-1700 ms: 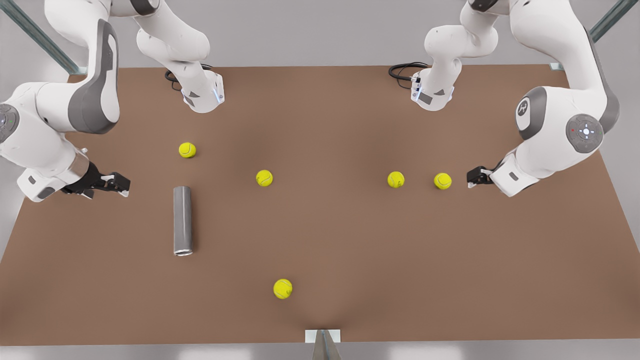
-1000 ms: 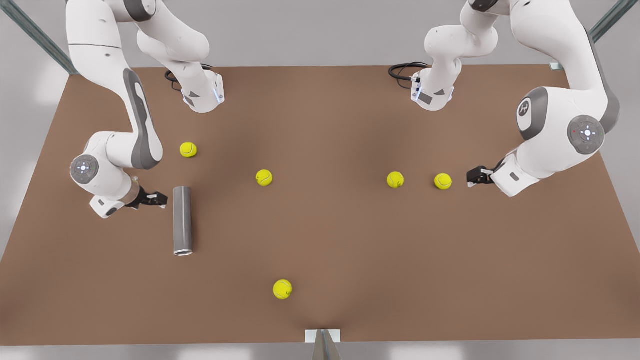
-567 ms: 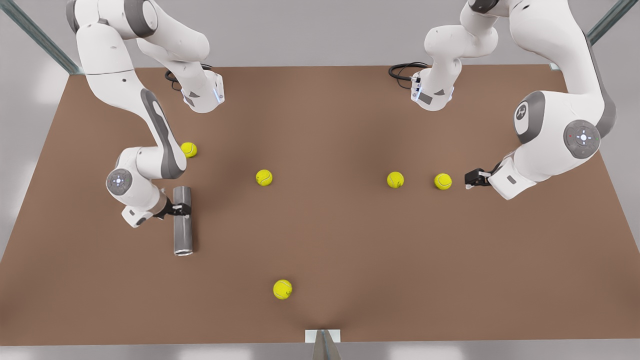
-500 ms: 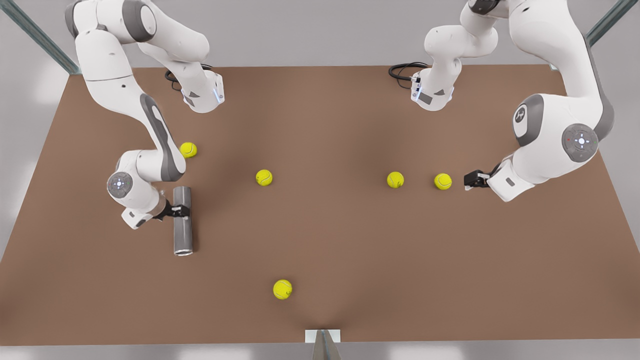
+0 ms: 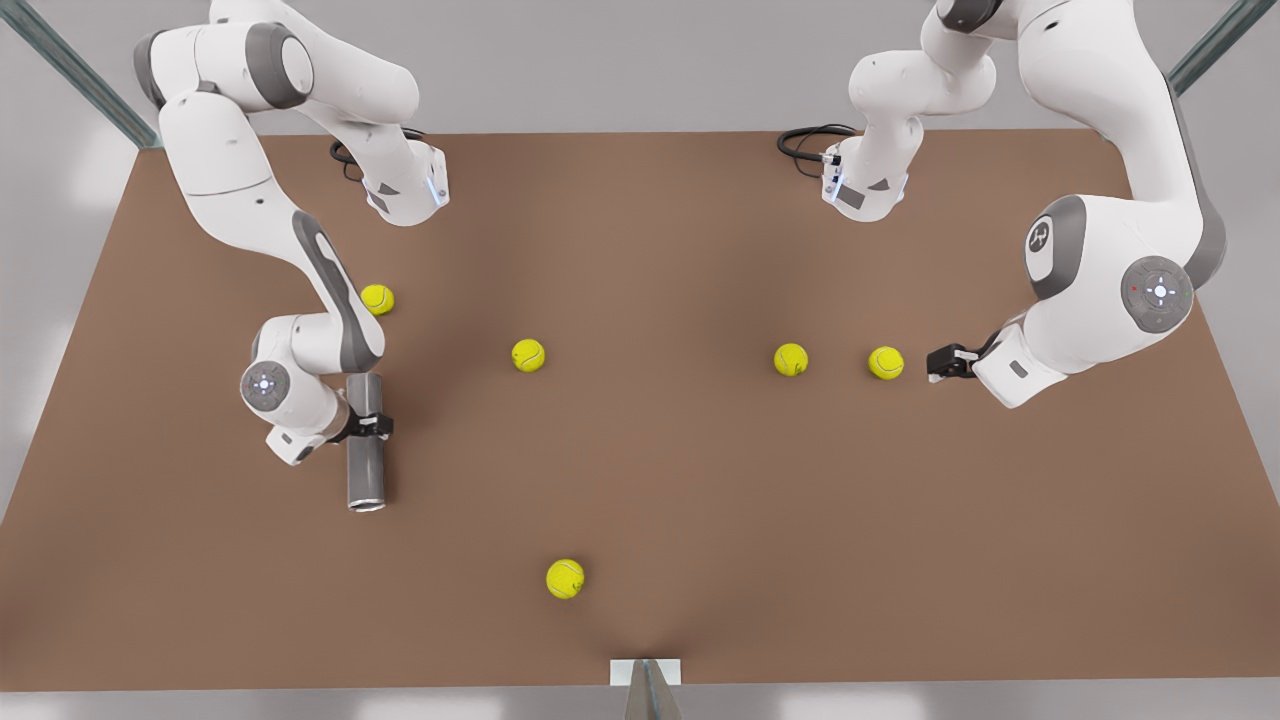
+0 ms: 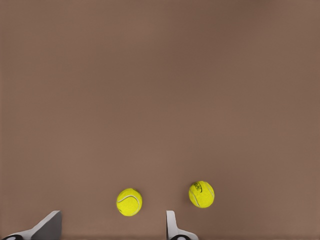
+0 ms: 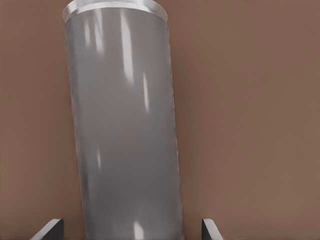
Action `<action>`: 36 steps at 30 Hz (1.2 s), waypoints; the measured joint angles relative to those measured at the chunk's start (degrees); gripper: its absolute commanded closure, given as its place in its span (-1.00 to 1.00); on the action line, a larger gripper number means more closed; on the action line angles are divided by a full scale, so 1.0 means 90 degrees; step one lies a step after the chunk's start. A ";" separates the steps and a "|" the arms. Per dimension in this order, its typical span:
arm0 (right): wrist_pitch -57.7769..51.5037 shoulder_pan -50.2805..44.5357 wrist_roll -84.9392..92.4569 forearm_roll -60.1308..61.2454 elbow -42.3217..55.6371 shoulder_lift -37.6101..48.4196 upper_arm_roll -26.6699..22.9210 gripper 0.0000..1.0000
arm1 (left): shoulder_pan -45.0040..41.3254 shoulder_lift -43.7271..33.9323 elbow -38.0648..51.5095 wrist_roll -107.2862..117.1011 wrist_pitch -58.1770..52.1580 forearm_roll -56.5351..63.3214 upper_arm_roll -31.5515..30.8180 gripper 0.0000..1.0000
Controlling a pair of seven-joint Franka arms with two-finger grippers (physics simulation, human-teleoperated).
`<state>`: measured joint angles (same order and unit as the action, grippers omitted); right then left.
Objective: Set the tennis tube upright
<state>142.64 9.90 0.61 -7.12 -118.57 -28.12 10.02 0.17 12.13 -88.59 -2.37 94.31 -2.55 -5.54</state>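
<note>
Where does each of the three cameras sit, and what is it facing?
Front view: high above the table, looking down; both arms show, the right gripper at the tennis tube.
Left wrist view: on the left gripper, facing two tennis balls; open fingertips show.
Right wrist view: along the tube toward its silvery rim; fingertips straddle it.
Shared: tube, balls, tabletop.

Even, soft overhead light (faint shadows); white glare streaks run along the tennis tube [image 7: 125, 130].

tennis tube [image 7: 125, 130]: near end cut off | right pincer [image 7: 131, 227]: contact unclear, perhaps
</note>
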 measured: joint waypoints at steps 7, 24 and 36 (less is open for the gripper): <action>0.0236 0.0004 0.0000 -0.0109 0.0000 -0.0194 0.0000 -1.00 | 0.0012 0.0059 -0.0005 0.0000 0.0001 0.0017 0.0000 -0.99; 0.0352 -0.0025 0.0000 -0.0186 -0.0015 -0.0206 0.0000 -0.58 | 0.0006 -0.0044 0.0019 0.0059 -0.0088 0.0048 0.0000 -0.99; 0.0353 -0.0035 0.0003 -0.0182 -0.0010 -0.0204 0.0000 -0.52 | 0.0001 -0.0049 0.0107 0.0138 -0.0361 0.0040 -0.0019 -0.99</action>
<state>145.82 9.58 0.64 -8.76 -118.65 -29.95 10.02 0.19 11.69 -87.63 -1.14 91.05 -2.19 -5.71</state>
